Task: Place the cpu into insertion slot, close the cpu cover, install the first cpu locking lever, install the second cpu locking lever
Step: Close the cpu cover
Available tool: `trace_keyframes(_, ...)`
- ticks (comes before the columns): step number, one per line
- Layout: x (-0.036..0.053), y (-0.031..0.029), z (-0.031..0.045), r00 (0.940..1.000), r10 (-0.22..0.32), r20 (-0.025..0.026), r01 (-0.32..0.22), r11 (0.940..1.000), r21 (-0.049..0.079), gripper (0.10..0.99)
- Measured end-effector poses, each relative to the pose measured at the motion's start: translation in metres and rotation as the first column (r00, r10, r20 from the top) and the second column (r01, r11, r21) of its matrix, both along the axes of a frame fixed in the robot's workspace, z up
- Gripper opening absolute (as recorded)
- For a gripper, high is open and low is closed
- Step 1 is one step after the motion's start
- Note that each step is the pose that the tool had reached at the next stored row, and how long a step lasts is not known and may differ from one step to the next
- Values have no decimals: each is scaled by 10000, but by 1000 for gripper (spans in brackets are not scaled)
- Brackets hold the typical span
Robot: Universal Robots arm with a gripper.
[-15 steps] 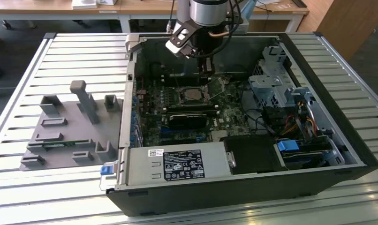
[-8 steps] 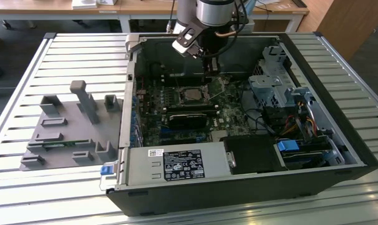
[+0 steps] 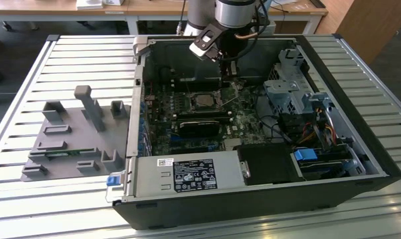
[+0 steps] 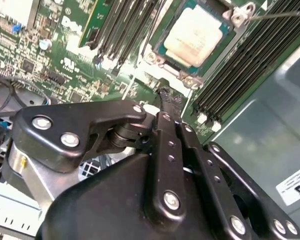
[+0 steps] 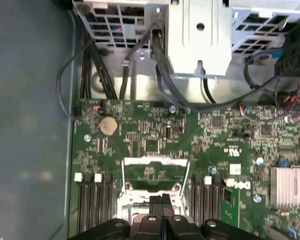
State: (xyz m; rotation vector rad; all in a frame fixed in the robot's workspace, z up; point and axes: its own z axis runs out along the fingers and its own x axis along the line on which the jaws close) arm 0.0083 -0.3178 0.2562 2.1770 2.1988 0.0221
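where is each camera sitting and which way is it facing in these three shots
Exterior view: off the arm, above the open computer case, looking down into it; the arm's wrist and the gripper hang over the motherboard.
First wrist view: on the wrist, facing down the gripper's shut fingers onto the motherboard.
Second wrist view: on the wrist, looking over the gripper's linkage at the cpu in its socket.
Shared: both wrist views show gripper and motherboard; exterior and second wrist views both show the cpu.

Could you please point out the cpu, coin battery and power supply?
cpu (image 4: 197,34), second wrist view, centre of its pale metal top.
coin battery (image 5: 108,125), first wrist view, centre of its round face.
power supply (image 3: 194,175), exterior view, middle of its label.
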Motion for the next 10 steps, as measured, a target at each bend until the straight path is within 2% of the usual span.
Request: trace_keyframes(10,172,18,-14,10000,1,-5,-1,10000,-3,106)
